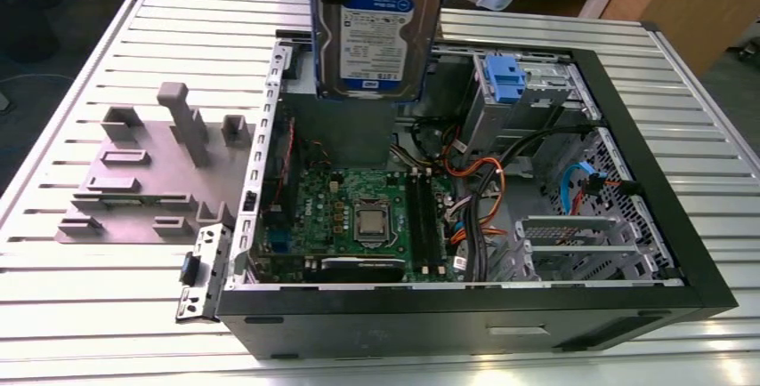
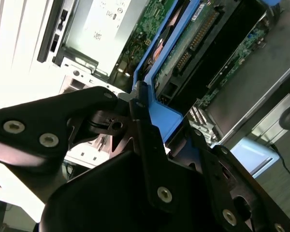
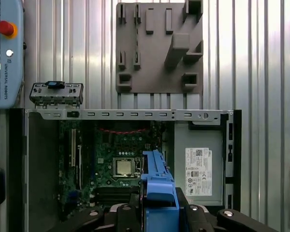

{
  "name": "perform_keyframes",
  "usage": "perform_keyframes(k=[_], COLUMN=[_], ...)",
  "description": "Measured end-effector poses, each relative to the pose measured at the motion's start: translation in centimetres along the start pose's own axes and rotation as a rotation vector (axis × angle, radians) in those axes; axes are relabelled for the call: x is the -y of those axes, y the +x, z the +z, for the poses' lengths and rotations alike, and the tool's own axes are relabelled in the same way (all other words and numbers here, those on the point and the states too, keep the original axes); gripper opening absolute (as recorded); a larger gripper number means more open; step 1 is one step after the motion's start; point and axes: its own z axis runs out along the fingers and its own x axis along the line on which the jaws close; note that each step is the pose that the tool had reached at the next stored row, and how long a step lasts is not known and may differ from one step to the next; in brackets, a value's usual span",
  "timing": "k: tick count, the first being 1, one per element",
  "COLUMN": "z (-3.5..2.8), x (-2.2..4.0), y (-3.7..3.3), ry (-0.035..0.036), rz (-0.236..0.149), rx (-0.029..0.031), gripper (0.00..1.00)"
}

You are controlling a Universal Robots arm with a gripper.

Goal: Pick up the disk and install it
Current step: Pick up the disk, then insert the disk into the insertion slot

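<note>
The gripper point(image 2: 166, 130) is pinching the disk point(image 1: 377, 35), a flat silver metal hard drive with a white-and-blue label. Its black fingers point(image 2: 144, 140) are pressed against the glossy blue plastic bracket point(image 3: 157, 188) that frames the drive. The drive hangs upright in the air with its label facing out, touching nothing below. In the exterior view its lower edge shows against the far end of the black metal computer case point(image 1: 665, 181). The case lies open on its side, with thin, straight walls all round and its whole top free. Inside are a green circuit board point(image 1: 356, 208) with a square silver processor, loose orange and black cables point(image 1: 475, 199), and a perforated metal drive cage holding a small plain blue clip point(image 1: 505, 79). The ribbed aluminium table point(image 1: 71, 315) runs wide past every side of the case. On the exterior view's left, just beside the case, sits a matte grey plate of blocky uprights point(image 1: 142, 172).
</note>
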Motion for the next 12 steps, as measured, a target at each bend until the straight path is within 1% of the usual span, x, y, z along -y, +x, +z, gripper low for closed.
perform_keyframes(k=[1, 2, 12], z=[0.01, 0.02, 0.02], x=[0.26, 0.37, 0.45], y=[0.00, 0.00, 0.00], ry=[0.0000, 0.0000, -0.0001], rz=[0.000, 0.000, 0.000], rx=[0.0001, 0.0000, 0.0000], gripper=[0.36, 0.36, 0.36])
